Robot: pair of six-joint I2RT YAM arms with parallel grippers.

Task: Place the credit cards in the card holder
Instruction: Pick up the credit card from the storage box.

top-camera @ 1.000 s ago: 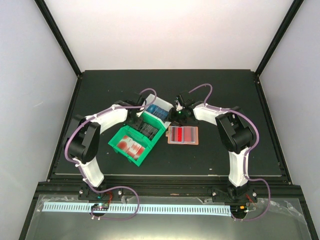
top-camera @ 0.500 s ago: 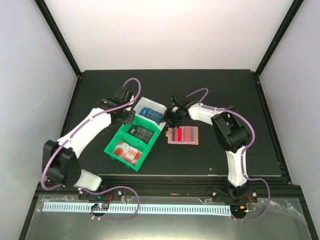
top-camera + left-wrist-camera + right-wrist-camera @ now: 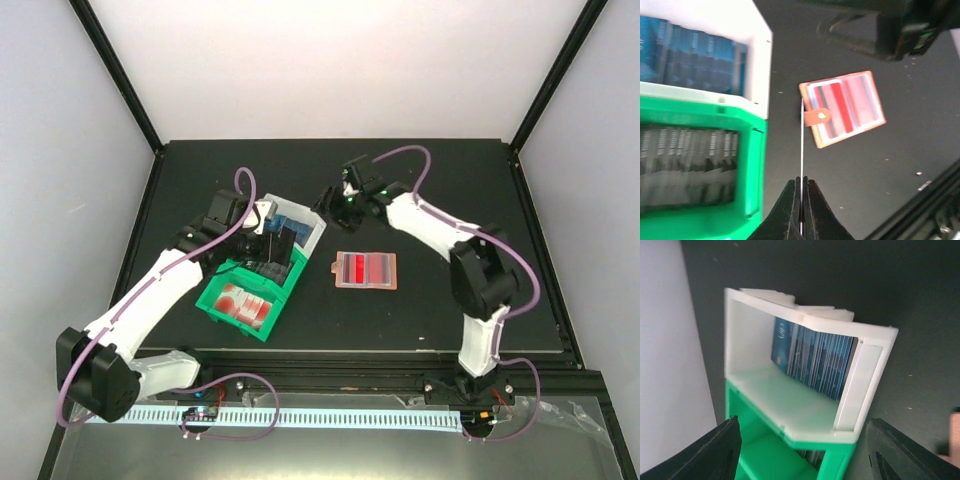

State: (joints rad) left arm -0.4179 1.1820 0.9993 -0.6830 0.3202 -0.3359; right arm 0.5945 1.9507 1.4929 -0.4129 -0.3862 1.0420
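1. The left gripper (image 3: 801,186) was pressed together on one thin credit card (image 3: 802,145), seen edge-on
2. The right gripper (image 3: 802,422) was spread wide and held nothing, facing the white bin (image 3: 790,405)
3. The card holder (image 3: 365,269) lay open at 3 o'clock of the bins
4. Compared with one second before, the left gripper had risen and the right gripper had gone toward 12 o'clock
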